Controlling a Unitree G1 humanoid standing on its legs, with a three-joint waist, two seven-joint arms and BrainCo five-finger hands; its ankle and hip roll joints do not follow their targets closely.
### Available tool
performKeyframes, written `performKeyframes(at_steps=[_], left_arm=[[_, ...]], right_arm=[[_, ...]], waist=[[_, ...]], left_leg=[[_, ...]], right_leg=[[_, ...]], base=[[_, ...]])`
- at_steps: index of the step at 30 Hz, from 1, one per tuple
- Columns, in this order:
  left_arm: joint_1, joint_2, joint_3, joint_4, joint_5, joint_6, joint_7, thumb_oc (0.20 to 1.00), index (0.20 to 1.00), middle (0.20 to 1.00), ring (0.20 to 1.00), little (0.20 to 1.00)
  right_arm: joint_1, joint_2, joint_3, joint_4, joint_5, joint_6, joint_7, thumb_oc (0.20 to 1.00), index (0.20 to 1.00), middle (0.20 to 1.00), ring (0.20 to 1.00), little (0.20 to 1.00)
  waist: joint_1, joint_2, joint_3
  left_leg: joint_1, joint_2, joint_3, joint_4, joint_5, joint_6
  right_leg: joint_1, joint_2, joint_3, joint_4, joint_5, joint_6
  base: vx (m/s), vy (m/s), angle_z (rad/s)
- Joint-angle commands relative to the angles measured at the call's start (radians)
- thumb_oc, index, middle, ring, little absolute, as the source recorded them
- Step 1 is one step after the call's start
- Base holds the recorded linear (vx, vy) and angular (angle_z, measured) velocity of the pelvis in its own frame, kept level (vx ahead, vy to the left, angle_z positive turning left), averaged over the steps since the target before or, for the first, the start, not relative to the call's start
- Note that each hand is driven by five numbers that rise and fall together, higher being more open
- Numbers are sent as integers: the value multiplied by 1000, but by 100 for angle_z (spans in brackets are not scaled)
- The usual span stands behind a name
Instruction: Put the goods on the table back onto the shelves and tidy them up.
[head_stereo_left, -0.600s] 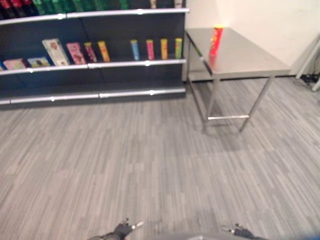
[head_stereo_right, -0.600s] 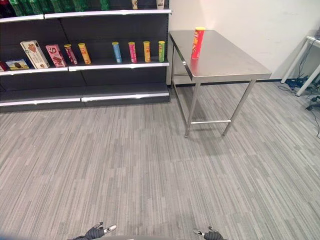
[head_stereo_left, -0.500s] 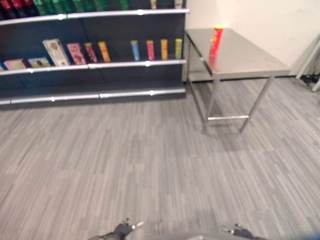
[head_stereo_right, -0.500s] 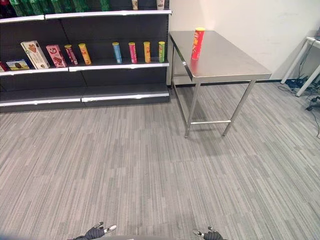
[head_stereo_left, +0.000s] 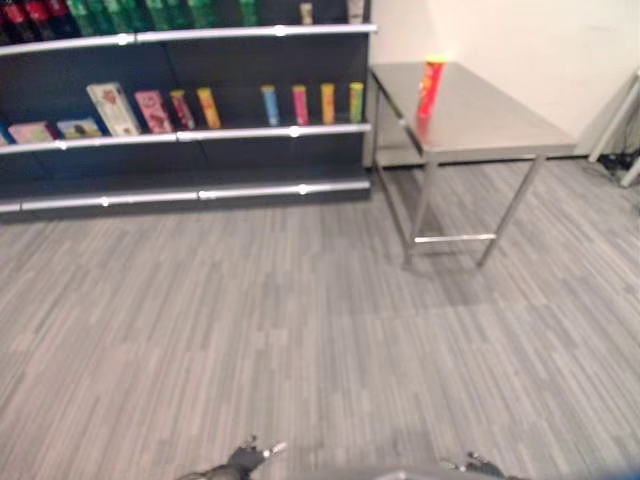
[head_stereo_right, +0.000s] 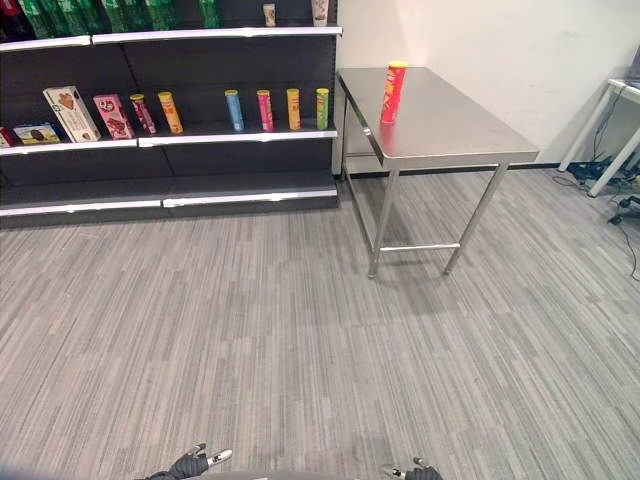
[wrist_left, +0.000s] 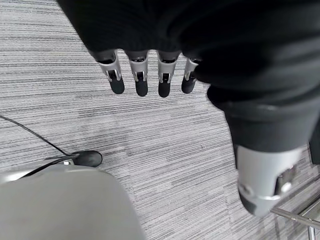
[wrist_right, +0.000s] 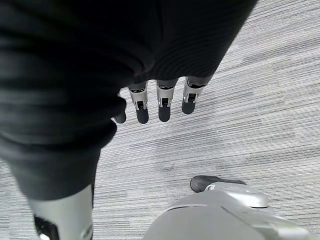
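Hands first: your left hand (wrist_left: 150, 75) hangs at your side with its fingers straight and apart over the carpet, holding nothing, and your right hand (wrist_right: 160, 100) hangs the same way, fingers relaxed and empty. Both sit low at the near edge of the head views, well apart from anything you need.

Across the floor, the red snack tube (head_stereo_right: 393, 92) stands upright near the middle of the steel table's left edge, on the side nearest the shelves. It looks like the only item on the table, though the far edge is hard to read.

On the middle shelf (head_stereo_right: 240, 133) a row of matching tubes (head_stereo_right: 276, 108) stands with a wider gap left of the blue one, with boxes (head_stereo_right: 70, 112) further left.

Walk up squarely to the table's long side before raising an arm. Take the tube around its middle, keep it upright, and aim for the gap beside the blue tube so the row becomes even.
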Motion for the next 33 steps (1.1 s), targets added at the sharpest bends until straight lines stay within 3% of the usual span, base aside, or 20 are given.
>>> performKeyframes(at_steps=[1,23,29,33], left_arm=[[-42,-4,10,32,1,-13,4,1000,1000,1000,1000,1000],[-34,-4,52,40,-55,-12,-4,1000,1000,1000,1000,1000],[-54,6,48,27,-74,-15,3,1000,1000,1000,1000,1000],[-64,14,53,17,-91,-16,0,1000,1000,1000,1000,1000]], right_arm=[[-30,26,41,46,-27,-10,3,1000,1000,1000,1000,1000],[-32,26,42,46,-28,-9,4,1000,1000,1000,1000,1000],[-59,29,52,38,-18,-6,4,1000,1000,1000,1000,1000],[-77,27,54,27,-15,-6,7,1000,1000,1000,1000,1000]], waist=[[-4,-51,-21],[4,-54,-6],[11,-64,23],[23,-65,48]], left_leg=[[5,15,35,-54,13,-54],[-19,5,28,-54,19,-48],[-73,-11,20,-54,32,-27],[-101,-31,-1,-54,36,2]], right_leg=[[96,-97,-4,-213,180,119],[72,-104,2,-213,192,127],[16,-109,23,-213,211,135],[-61,-122,37,-103,188,144]], base=[[0,0,0],[0,3,0],[-23,71,-5],[-14,108,-12]])
